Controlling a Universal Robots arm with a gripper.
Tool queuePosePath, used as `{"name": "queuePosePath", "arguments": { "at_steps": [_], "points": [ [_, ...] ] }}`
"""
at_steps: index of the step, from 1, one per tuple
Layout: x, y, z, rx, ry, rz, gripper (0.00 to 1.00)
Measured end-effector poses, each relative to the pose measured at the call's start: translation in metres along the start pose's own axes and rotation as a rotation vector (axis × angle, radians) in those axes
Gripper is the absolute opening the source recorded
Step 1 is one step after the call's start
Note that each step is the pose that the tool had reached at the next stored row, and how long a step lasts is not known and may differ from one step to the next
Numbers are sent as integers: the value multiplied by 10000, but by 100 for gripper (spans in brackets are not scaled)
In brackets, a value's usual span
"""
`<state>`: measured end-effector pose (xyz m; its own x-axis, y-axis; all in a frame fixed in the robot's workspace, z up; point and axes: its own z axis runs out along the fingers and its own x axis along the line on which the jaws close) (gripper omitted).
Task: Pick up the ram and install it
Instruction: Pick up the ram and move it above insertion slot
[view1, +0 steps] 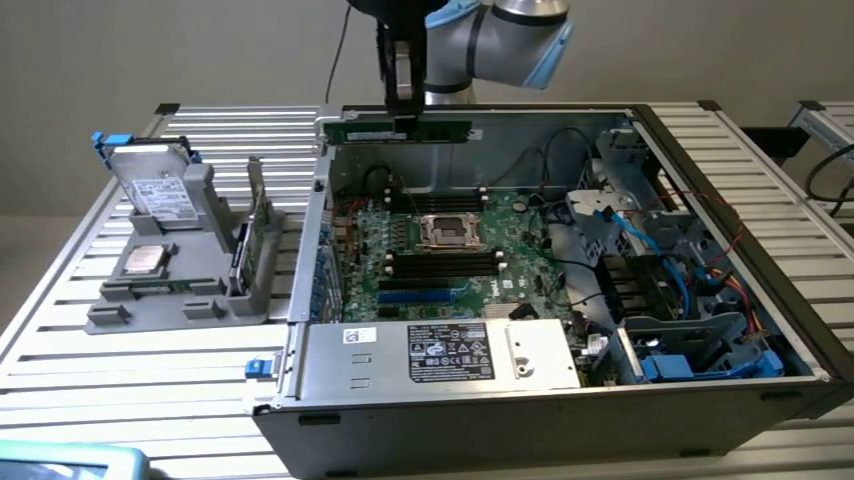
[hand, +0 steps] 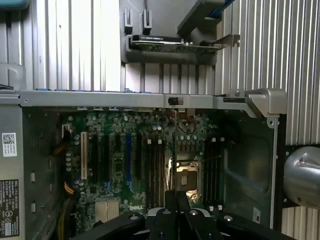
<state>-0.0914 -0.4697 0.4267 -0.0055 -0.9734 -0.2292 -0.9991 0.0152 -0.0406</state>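
Closest of all is the gripper (hand: 175, 200), and its two fingers are pinched tight on the ram (view1: 400, 131), right at its middle. In the exterior view the ram hangs level in the air up by the far wall of the open computer case (view1: 534, 430), with the green motherboard (view1: 461, 255) lower down inside. A grey holder (view1: 160, 300) with a silver drive (view1: 151, 190) stands on the table (view1: 134, 400) at the exterior view's left of the case.
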Motion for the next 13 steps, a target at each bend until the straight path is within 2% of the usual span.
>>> {"name": "queuePosePath", "arguments": {
  "at_steps": [5,13],
  "points": [
    [7,-227,45,0,-13,1,12],
    [38,-581,200,0,2,0,12]
  ]
}}
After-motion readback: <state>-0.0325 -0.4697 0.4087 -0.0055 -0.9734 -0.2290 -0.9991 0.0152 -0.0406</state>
